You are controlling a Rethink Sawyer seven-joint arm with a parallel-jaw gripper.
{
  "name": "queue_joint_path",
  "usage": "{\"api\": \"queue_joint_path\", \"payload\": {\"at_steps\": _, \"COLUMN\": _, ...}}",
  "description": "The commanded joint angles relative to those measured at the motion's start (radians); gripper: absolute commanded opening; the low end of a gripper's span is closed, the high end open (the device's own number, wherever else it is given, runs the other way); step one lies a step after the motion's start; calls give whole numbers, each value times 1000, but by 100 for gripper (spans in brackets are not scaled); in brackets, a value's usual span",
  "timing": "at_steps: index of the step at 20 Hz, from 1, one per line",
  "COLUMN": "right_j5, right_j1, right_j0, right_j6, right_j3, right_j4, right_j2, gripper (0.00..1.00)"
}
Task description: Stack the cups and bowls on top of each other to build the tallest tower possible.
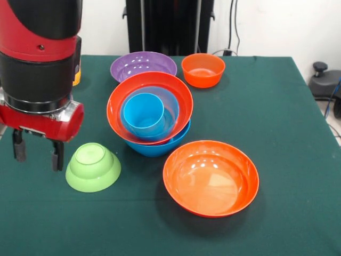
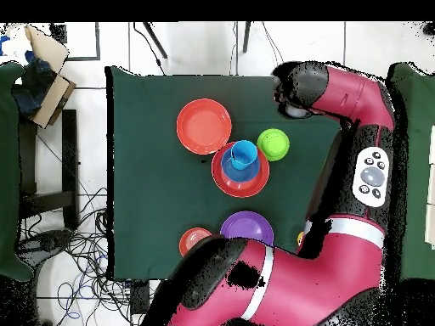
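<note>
The released gripper hangs empty just beside the upside-down small ribbed lime green plastic bowl on the green desk, near the nested tower.

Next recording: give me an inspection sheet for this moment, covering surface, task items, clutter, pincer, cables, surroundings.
Surface: green tablecloth, flat.
Task items: tower of nested bowls topped by the blue cup; lime bowl upside down; large orange bowl, purple bowl, small orange bowl upright, apart.
Clutter: nothing seen.
Pincer: open, empty, beside the lime bowl.
Cables: tangle on the floor.
Surroundings: cardboard box.
</note>
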Motion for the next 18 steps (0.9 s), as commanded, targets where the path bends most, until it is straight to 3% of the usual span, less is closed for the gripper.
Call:
{"api": "queue_joint_path", "payload": {"at_steps": 1, "right_j5": 7, "right_j1": -30, "right_j0": -12, "right_j6": -160, "right_j3": 36, "right_j4": -37, "right_j2": 103, "gripper": 100}}
{"api": "queue_joint_path", "payload": {"at_steps": 7, "right_j5": -20, "right_j1": -6, "right_j0": -24, "right_j6": -172, "right_j3": 36, "right_j4": -20, "right_j2": 146, "gripper": 100}}
{"api": "queue_joint_path", "payload": {"at_steps": 11, "right_j5": 6, "right_j1": 6, "right_j0": -17, "right_j6": -159, "right_j3": 11, "right_j4": -27, "right_j2": 138, "gripper": 100}}
{"api": "queue_joint_path", "payload": {"at_steps": 13, "right_j5": 6, "right_j1": -19, "right_j0": -15, "right_j6": -150, "right_j3": 47, "right_j4": -30, "right_j2": 125, "gripper": 100}}
{"api": "queue_joint_path", "payload": {"at_steps": 16, "right_j5": -27, "right_j1": -196, "right_j0": -25, "right_j6": -162, "right_j3": 288, "right_j4": -12, "right_j2": 108, "gripper": 100}}
{"api": "queue_joint_path", "payload": {"at_steps": 18, "right_j5": -31, "right_j1": -281, "right_j0": -35, "right_j6": -185, "right_j3": 396, "right_j4": -6, "right_j2": 106, "gripper": 100}}
